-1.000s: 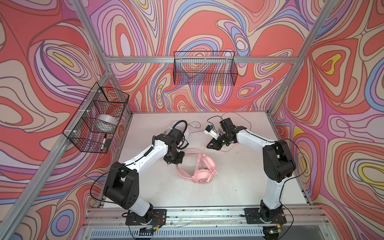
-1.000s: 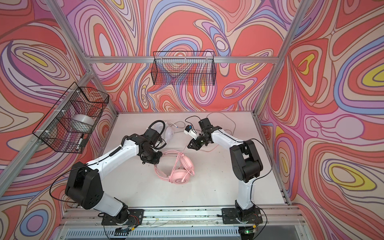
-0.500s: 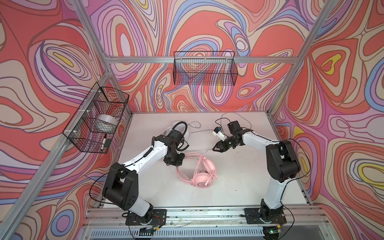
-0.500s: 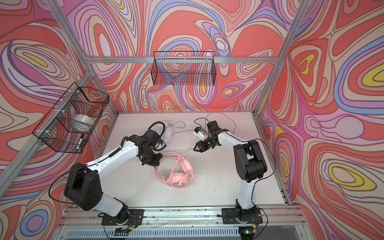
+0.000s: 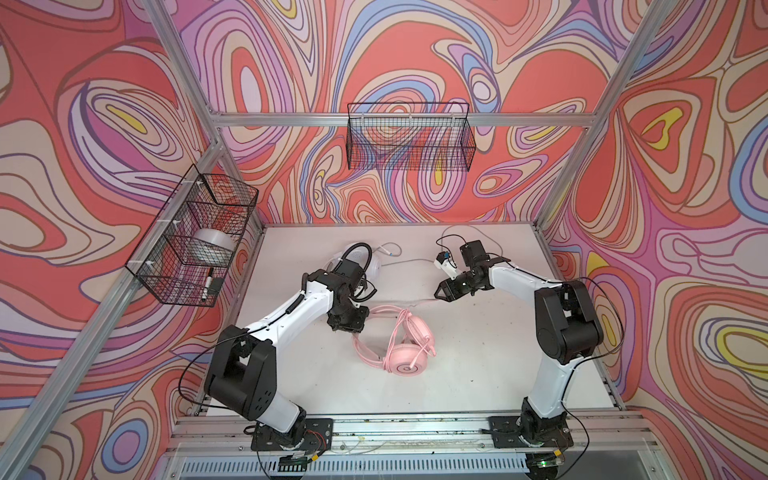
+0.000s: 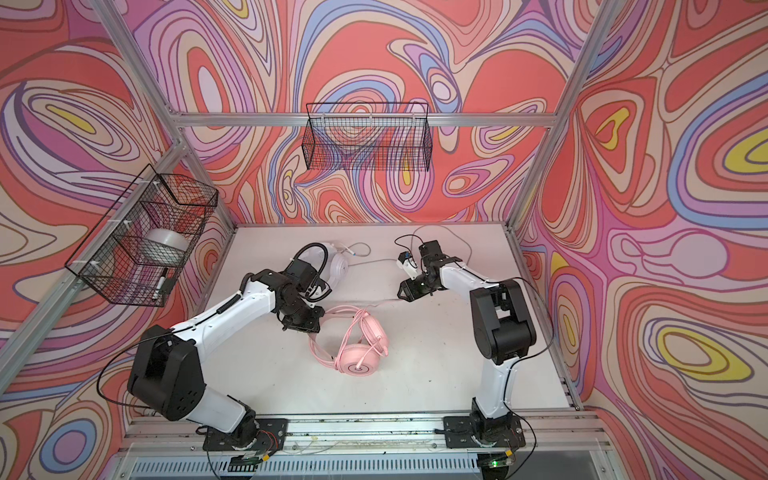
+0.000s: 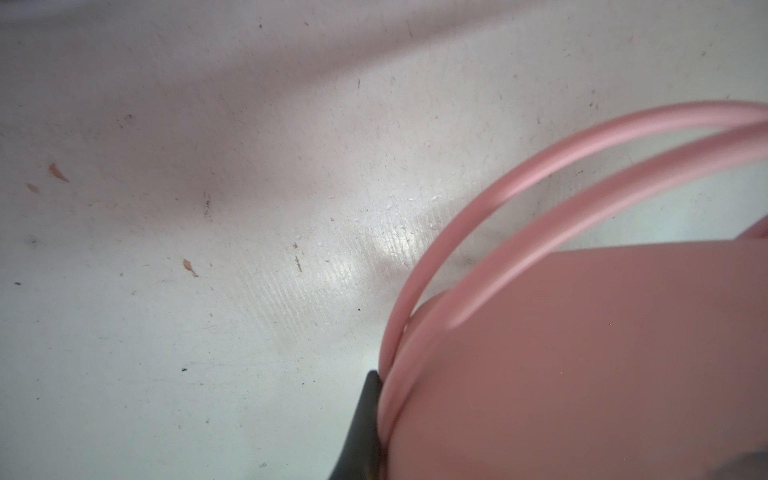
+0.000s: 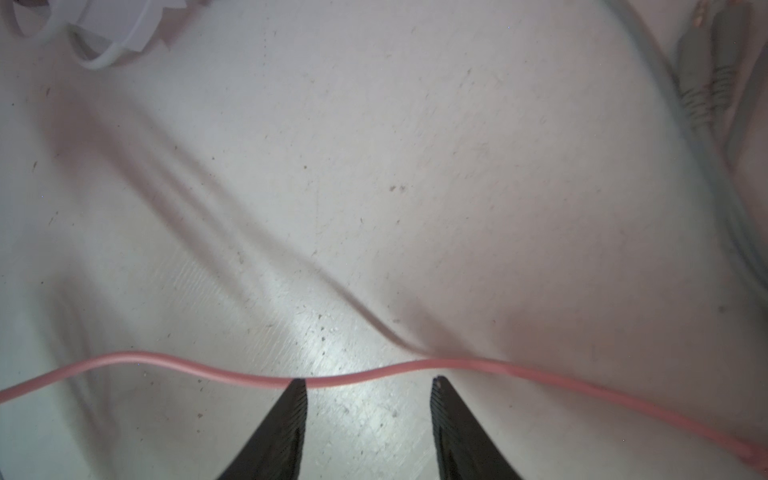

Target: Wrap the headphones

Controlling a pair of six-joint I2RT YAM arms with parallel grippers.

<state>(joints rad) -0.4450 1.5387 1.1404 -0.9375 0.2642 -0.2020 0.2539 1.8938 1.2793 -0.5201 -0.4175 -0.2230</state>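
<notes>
Clamping the pink headset [image 5: 409,360] at its left side, the left pincer [image 5: 348,327] is closed; the right pincer [image 8: 369,384] stands parted, empty, beside the pink cord [image 8: 137,359] on the counter [image 5: 478,374].

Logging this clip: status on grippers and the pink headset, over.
Left gripper shut on pink headset at its band. Right gripper open, fingers just short of the pink cord. White headset lies behind left arm, untouched.

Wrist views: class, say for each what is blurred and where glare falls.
Left wrist view: the pink headphones are a soft, out-of-focus mass; glare streaks the table. Right wrist view: the pink cord is sharp near the fingers, smeared toward the edge; glare lies just beyond them.
</notes>
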